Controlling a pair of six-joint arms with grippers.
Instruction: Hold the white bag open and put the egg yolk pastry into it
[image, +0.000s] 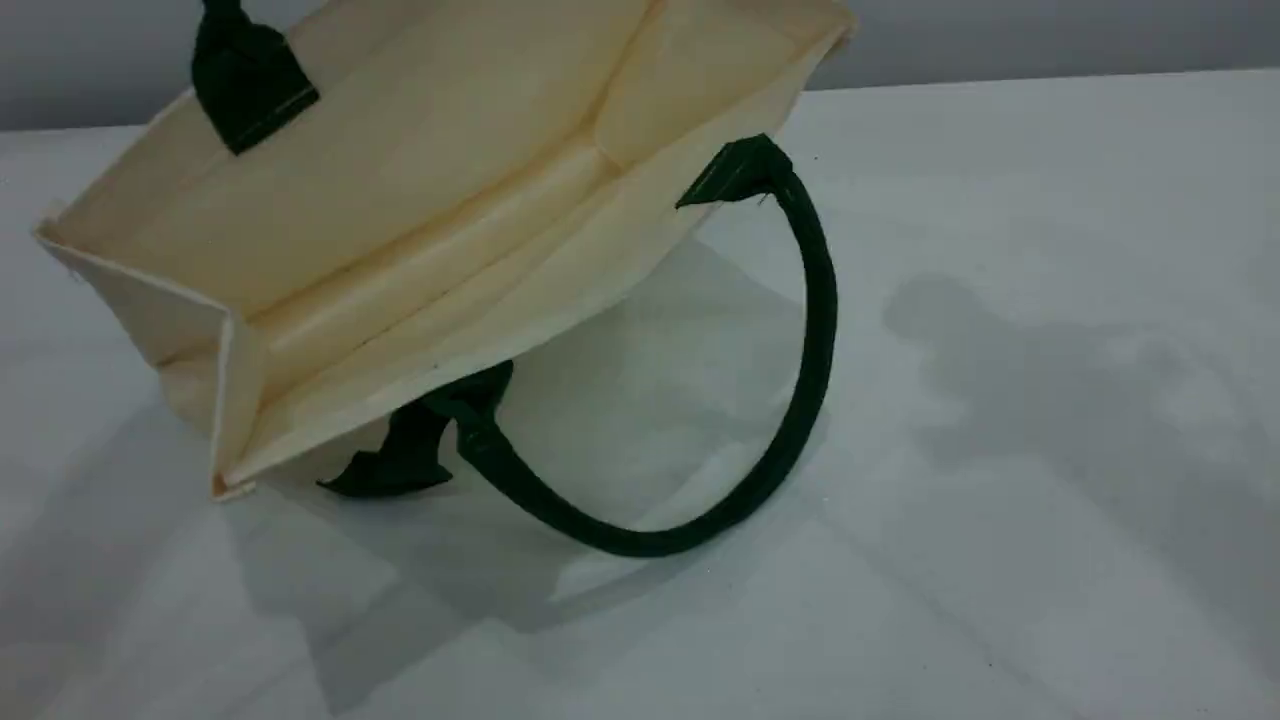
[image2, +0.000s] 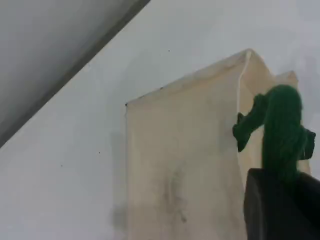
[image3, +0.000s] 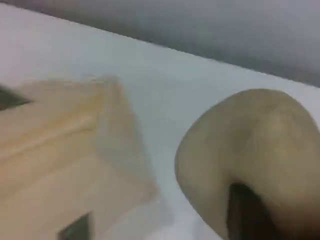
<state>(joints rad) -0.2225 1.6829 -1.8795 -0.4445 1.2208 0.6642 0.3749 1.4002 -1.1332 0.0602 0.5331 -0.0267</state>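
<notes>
A: Item one, upper left of the scene view?
B: White bag (image: 400, 200), cream fabric, lifted and tilted, mouth toward the camera, one lower corner near the worktop (image: 1050, 550). Upper handle (image: 245, 85) runs off the top edge; lower handle (image: 815, 330), dark green, hangs in a loop to the worktop.
A: Left hand?
B: Left hand (image2: 280, 200), lower right of its wrist view, clamped on a green handle, the bag's side panel just beyond it.
A: Right hand?
B: Right hand (image3: 250, 215), bottom of its wrist view, gripping the egg yolk pastry (image3: 250, 150), tan and rounded, beside the bag's blurred edge. Neither shows in the scene view.
A: Progress?
B: Judged midway: bag raised and open, pastry picked up. Left to do: carry it over the mouth and release it inside.
A: Brands, labels, writing?
B: None legible on any item.
</notes>
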